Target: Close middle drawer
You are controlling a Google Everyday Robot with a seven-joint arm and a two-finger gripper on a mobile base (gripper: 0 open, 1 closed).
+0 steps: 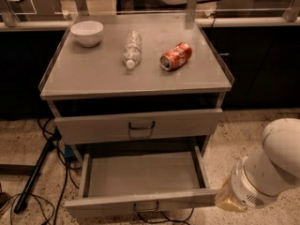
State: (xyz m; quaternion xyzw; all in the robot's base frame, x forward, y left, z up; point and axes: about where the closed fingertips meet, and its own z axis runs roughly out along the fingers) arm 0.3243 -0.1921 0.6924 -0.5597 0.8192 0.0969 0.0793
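The middle drawer point(140, 201) of the grey metal cabinet point(136, 78) is pulled far out, low in the view. Its long shallow tray point(143, 172) is bare inside. Its low front panel carries a small dark wire handle point(146, 206) at the centre. My gripper point(228, 199) is at the lower right, at the end of the white arm point(269, 168), right next to the right end of that front panel. I cannot tell whether it touches the panel. The taller-fronted drawer point(138, 124) above stands slightly out.
On the cabinet top lie a white bowl point(87, 32), a clear plastic bottle point(132, 49) on its side and a red can point(176, 56) on its side. Black cables point(28, 198) and a dark stand leg point(35, 172) lie on the speckled floor at left.
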